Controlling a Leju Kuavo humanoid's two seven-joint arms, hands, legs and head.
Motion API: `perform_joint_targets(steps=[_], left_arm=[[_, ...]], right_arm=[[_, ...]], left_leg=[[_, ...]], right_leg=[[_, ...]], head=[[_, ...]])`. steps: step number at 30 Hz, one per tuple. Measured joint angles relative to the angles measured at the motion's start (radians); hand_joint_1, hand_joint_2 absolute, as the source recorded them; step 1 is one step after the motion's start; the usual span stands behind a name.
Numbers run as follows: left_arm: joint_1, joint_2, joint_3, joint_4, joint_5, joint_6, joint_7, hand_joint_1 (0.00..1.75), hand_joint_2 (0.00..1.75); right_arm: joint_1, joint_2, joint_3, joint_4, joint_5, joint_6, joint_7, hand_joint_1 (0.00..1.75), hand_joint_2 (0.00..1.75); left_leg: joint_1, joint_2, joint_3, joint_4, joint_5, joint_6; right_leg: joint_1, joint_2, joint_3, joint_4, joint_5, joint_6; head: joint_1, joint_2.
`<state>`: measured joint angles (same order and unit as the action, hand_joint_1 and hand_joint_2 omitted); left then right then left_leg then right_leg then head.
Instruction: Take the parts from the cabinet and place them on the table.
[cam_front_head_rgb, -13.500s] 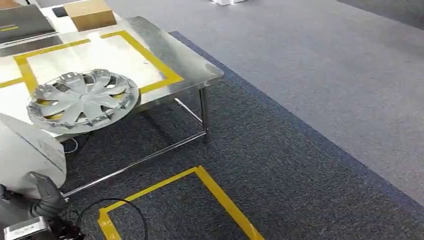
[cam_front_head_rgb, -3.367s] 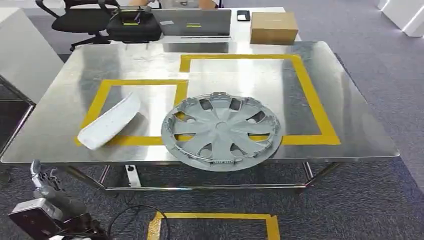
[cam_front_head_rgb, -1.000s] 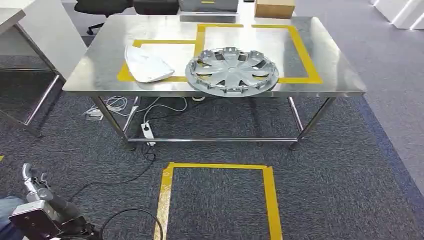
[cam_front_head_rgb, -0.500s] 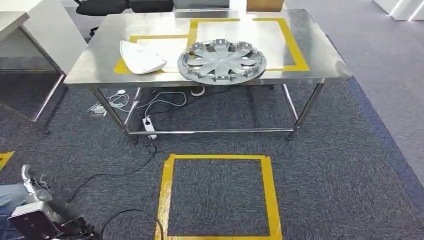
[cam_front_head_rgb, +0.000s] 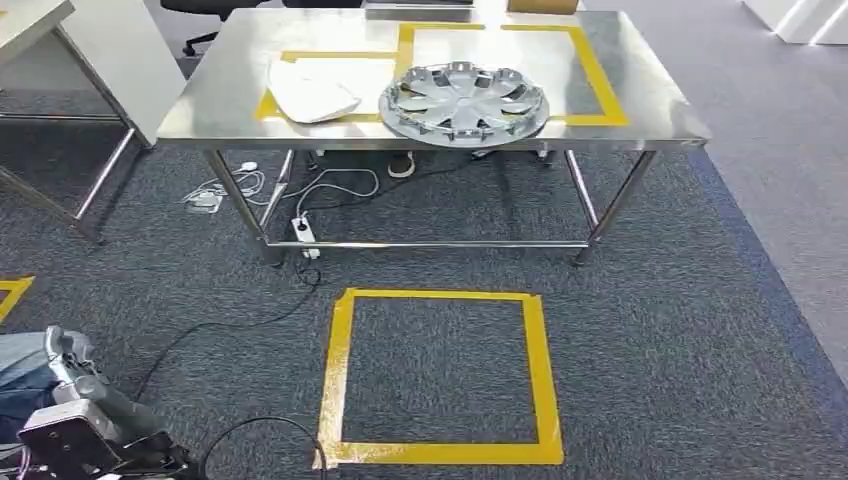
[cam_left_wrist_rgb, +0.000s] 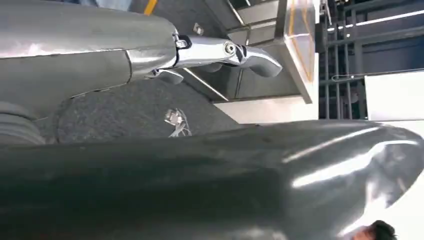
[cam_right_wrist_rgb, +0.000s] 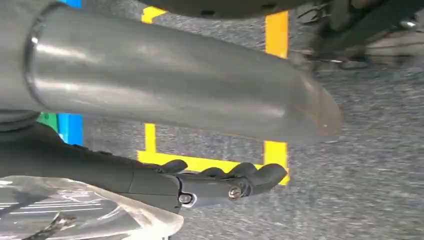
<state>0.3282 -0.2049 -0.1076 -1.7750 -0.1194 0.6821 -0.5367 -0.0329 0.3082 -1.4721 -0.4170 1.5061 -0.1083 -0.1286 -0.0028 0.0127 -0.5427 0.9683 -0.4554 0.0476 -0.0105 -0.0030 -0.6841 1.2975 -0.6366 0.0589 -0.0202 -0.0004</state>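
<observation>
Nearest to us, low at the left of the head view, the left robot hand (cam_front_head_rgb: 88, 392) hangs over the dark carpet. Its wrist view shows the thick thumb and a silvery finger (cam_left_wrist_rgb: 225, 50) stretched out and apart, with nothing between them, so it is released. The right robot hand (cam_right_wrist_rgb: 150, 175) is released as well: its dark fingers (cam_right_wrist_rgb: 250, 176) lie straight out below the thumb, over the carpet and a strip of yellow tape, holding nothing.

A little further out, a black cable (cam_front_head_rgb: 250, 430) loops beside a yellow tape square (cam_front_head_rgb: 440, 375) stuck to the carpet. Beyond it, a white power strip (cam_front_head_rgb: 303, 232) and loose white cords lie on the floor under the steel surface (cam_front_head_rgb: 650, 110).

On that surface we see both parts. The silver hubcap (cam_front_head_rgb: 462, 100) lies flat near the front edge, across the near line of the yellow tape outlines (cam_front_head_rgb: 590, 70). The white curved part (cam_front_head_rgb: 312, 92) lies just beside it on the left, inside the smaller outline. At the far left stands another table (cam_front_head_rgb: 90, 60).
</observation>
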Motion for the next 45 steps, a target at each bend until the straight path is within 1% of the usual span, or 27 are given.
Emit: perform_joint_targets(steps=[2, 4, 6, 8, 10, 12, 14, 15, 16, 17, 19, 20, 21, 23, 25, 27, 29, 30, 32, 34, 36, 38, 40, 41, 42, 44, 45], left_arm=[[0.0, 0.0, 0.0, 0.0, 0.0, 0.0, 0.0, 0.0, 0.0], [0.0, 0.0, 0.0, 0.0, 0.0, 0.0, 0.0, 0.0, 0.0], [-0.001, 0.0, 0.0, 0.0, 0.0, 0.0, 0.0, 0.0, 0.0], [-0.002, -0.001, 0.0, 0.0, 0.0, 0.0, 0.0, 0.0, 0.0], [0.0, -0.001, 0.0, 0.0, 0.0, 0.0, 0.0, 0.0, 0.0], [0.0, 0.0, 0.0, 0.0, 0.0, 0.0, 0.0, 0.0, 0.0], [0.001, 0.0, 0.0, 0.001, 0.0, 0.0, 0.0, 0.0, 0.0], [0.001, 0.0, 0.0, 0.001, 0.0, 0.0, 0.0, 0.0, 0.0], [0.001, 0.001, 0.0, 0.002, 0.0, 0.0, 0.0, 0.0, 0.0], [0.001, 0.001, 0.0, 0.003, 0.0, 0.0, 0.0, 0.0, 0.0], [0.001, 0.002, 0.0, 0.003, 0.0, 0.0, 0.0, 0.0, 0.0], [-0.001, 0.002, 0.0, 0.003, 0.0, 0.0, 0.0, 0.0, 0.0], [-0.001, 0.001, 0.0, 0.003, 0.0, 0.0, 0.001, 0.0, 0.0], [-0.001, 0.002, 0.0, 0.003, 0.0, 0.0, 0.001, 0.0, 0.0], [-0.001, 0.0, 0.0, 0.003, 0.0, 0.0, 0.001, 0.0, 0.0], [-0.002, 0.0, 0.0, 0.003, 0.0, 0.0, 0.001, 0.0, 0.0], [-0.001, 0.0, 0.0, 0.004, 0.0, 0.0, 0.001, 0.0, 0.0], [-0.001, 0.0, 0.0, 0.004, 0.0, 0.0, 0.001, 0.0, 0.0], [-0.001, 0.0, 0.0, 0.005, 0.0, 0.0, 0.001, 0.0, 0.0], [-0.001, -0.001, 0.0, 0.005, 0.0, 0.0, 0.001, 0.0, 0.0], [-0.001, -0.001, 0.0, 0.005, 0.0, 0.0, 0.001, 0.0, 0.0], [-0.001, -0.001, 0.0, 0.006, 0.0, 0.0, 0.001, 0.0, 0.0], [-0.001, -0.001, 0.0, 0.006, 0.0, 0.0, 0.001, 0.0, 0.0], [0.0, -0.001, 0.0, 0.006, 0.0, 0.0, 0.001, 0.0, 0.0], [0.0, -0.001, 0.0, 0.006, 0.0, 0.0, 0.001, 0.0, 0.0], [0.0, 0.0, 0.0, 0.006, 0.0, 0.0, 0.001, 0.0, 0.0], [0.002, 0.0, 0.0, 0.006, -0.009, 0.0, 0.004, 0.0, 0.0]], right_arm=[[0.0, -0.002, 0.0, 0.0, 0.0, 0.0, 0.0, 0.0, 0.0], [-0.001, -0.002, 0.0, 0.0, 0.0, 0.0, 0.0, 0.0, 0.0], [-0.005, -0.002, 0.0, 0.0, 0.0, 0.0, 0.0, 0.0, 0.0], [-0.003, -0.002, 0.0, 0.001, 0.001, 0.0, 0.0, 0.0, 0.0], [0.0, -0.002, 0.0, 0.002, 0.001, 0.0, 0.0, 0.0, 0.0], [-0.001, -0.002, 0.0, 0.002, 0.001, 0.0, 0.0, 0.0, 0.0], [-0.001, -0.002, 0.0, 0.002, 0.001, 0.0, 0.0, 0.0, 0.0], [-0.001, -0.002, 0.0, 0.002, 0.001, 0.0, 0.0, 0.0, 0.0], [-0.001, -0.002, 0.0, 0.002, 0.001, 0.0, 0.0, 0.0, 0.0], [-0.001, -0.002, 0.0, 0.002, 0.001, 0.0, 0.0, 0.0, 0.0], [-0.001, -0.002, 0.0, 0.003, 0.001, 0.0, 0.0, 0.0, 0.0], [-0.001, -0.002, 0.0, 0.003, 0.001, 0.0, 0.0, 0.0, 0.0], [-0.002, -0.002, 0.0, 0.003, 0.001, 0.0, 0.0, 0.0, 0.0], [-0.003, -0.002, 0.0, 0.003, 0.001, 0.0, 0.0, 0.0, 0.0], [-0.001, -0.002, 0.0, 0.003, 0.001, 0.0, 0.0, 0.0, 0.0], [-0.001, -0.002, 0.0, 0.003, 0.001, 0.0, 0.0, 0.0, 0.0], [-0.001, -0.003, 0.0, 0.003, 0.001, 0.0, 0.0, 0.0, 0.0], [-0.001, -0.004, 0.0, 0.003, 0.001, 0.0, 0.0, 0.0, 0.0], [0.0, -0.005, 0.0, 0.003, 0.001, 0.0, 0.0, 0.0, 0.0], [-0.001, -0.005, 0.0, 0.003, 0.001, 0.0, 0.0, 0.0, 0.0], [-0.004, -0.006, 0.0, 0.003, 0.001, 0.0, 0.0, 0.0, 0.0], [-0.003, -0.006, 0.0, 0.003, 0.001, 0.0, 0.0, 0.0, 0.0], [0.001, -0.005, 0.0, 0.004, 0.001, 0.0, 0.0, 0.0, 0.0], [0.0, -0.006, -0.001, 0.004, 0.001, 0.0, 0.0, 0.0, 0.0], [0.0, -0.006, 0.0, 0.004, 0.001, 0.0, 0.0, 0.0, 0.0], [0.0, -0.006, 0.0, 0.004, 0.001, 0.0, 0.0, 0.0, 0.0], [0.001, -0.006, 0.0, 0.004, -0.002, 0.003, 0.0, 0.0, 0.0]], left_leg=[[0.0, 0.0, -0.03, 0.005, 0.019, -0.005], [0.001, 0.0, -0.05, 0.014, 0.032, -0.011], [-0.006, 0.001, -0.065, 0.025, 0.046, -0.022], [-0.003, 0.002, -0.073, 0.021, 0.067, -0.03], [-0.002, -0.003, -0.083, 0.025, 0.063, -0.041], [0.001, -0.005, -0.107, 0.116, -0.043, -0.053], [0.004, -0.005, -0.142, 0.278, -0.143, -0.061], [0.005, -0.005, -0.146, 0.329, -0.158, -0.063], [0.005, -0.005, -0.135, 0.338, -0.145, -0.064], [0.006, -0.005, -0.102, 0.307, -0.11, -0.063], [0.006, -0.006, 0.017, 0.13, -0.044, -0.055], [0.005, -0.008, 0.065, 0.044, -0.063, -0.047], [0.001, -0.008, 0.082, 0.014, -0.072, -0.045], [-0.001, -0.008, 0.074, 0.009, -0.074, -0.04], [0.007, -0.006, 0.067, -0.002, -0.058, -0.02], [0.009, -0.003, 0.053, -0.003, -0.044, -0.006], [0.007, -0.001, 0.035, -0.002, -0.03, -0.004], [0.007, 0.0, 0.023, -0.001, -0.022, -0.004], [0.007, 0.0, 0.005, 0.001, -0.007, -0.007], [0.009, -0.001, -0.009, 0.009, 0.0, -0.014], [0.004, -0.001, -0.022, 0.023, 0.003, -0.024], [0.003, 0.0, -0.027, 0.027, 0.013, -0.038], [0.005, 0.0, -0.027, 0.025, 0.017, -0.049], [0.007, -0.002, -0.035, 0.04, -0.004, -0.055], [0.008, -0.003, -0.05, 0.085, -0.051, -0.06], [0.009, -0.003, -0.104, 0.252, -0.156, -0.067], [0.009, -0.003, -0.12, 0.316, -0.183, -0.067]], right_leg=[[0.0, 0.0, 0.058, -0.046, 0.07, 0.0], [-0.001, 0.0, 0.177, -0.216, 0.122, -0.004], [0.002, 0.004, 0.263, -0.353, 0.085, -0.011], [0.006, 0.005, 0.25, -0.35, 0.086, -0.018], [-0.003, -0.004, 0.228, -0.358, 0.104, -0.04], [-0.001, -0.007, 0.209, -0.356, 0.119, -0.061], [0.002, -0.009, 0.19, -0.354, 0.137, -0.064], [0.003, -0.011, 0.184, -0.351, 0.144, -0.064], [0.003, -0.011, 0.169, -0.345, 0.152, -0.064], [0.003, -0.011, 0.153, -0.337, 0.158, -0.062], [0.003, -0.009, 0.131, -0.322, 0.166, -0.057], [0.003, -0.009, 0.123, -0.316, 0.169, -0.054], [0.007, -0.009, 0.116, -0.311, 0.175, -0.048], [0.006, -0.009, 0.108, -0.312, 0.187, -0.037], [0.008, -0.009, 0.102, -0.311, 0.19, -0.024], [0.006, -0.001, 0.066, -0.238, 0.107, -0.015], [0.004, 0.0, 0.014, -0.083, 0.017, -0.008], [0.003, 0.0, -0.004, -0.018, -0.003, -0.005], [-0.001, -0.001, 0.029, -0.032, 0.036, -0.002], [-0.004, -0.001, 0.142, -0.203, 0.104, -0.003], [-0.001, 0.0, 0.24, -0.338, 0.096, -0.005], [-0.001, 0.003, 0.21, -0.336, 0.097, -0.017], [-0.002, 0.001, 0.207, -0.34, 0.104, -0.038], [-0.004, -0.003, 0.202, -0.34, 0.111, -0.049], [-0.004, -0.004, 0.196, -0.34, 0.115, -0.058], [0.0, -0.004, 0.183, -0.339, 0.124, -0.064], [0.001, -0.003, 0.177, -0.338, 0.128, -0.064]], head=[[0.0, 0.0], [0.0, 0.0], [-0.002, 0.0], [-0.001, 0.0], [0.002, 0.0], [-0.007, 0.0], [-0.006, 0.0], [-0.006, 0.0], [-0.006, 0.0], [-0.006, 0.0], [-0.006, 0.0], [-0.006, 0.0], [-0.005, 0.0], [-0.007, 0.0], [-0.005, 0.0], [0.001, 0.0], [0.0, 0.0], [0.002, 0.0], [0.002, 0.0], [0.002, 0.0], [0.003, 0.0], [0.001, 0.0], [0.002, 0.0], [0.0, 0.0], [-0.005, 0.0], [-0.005, 0.0], [-0.005, 0.0]])
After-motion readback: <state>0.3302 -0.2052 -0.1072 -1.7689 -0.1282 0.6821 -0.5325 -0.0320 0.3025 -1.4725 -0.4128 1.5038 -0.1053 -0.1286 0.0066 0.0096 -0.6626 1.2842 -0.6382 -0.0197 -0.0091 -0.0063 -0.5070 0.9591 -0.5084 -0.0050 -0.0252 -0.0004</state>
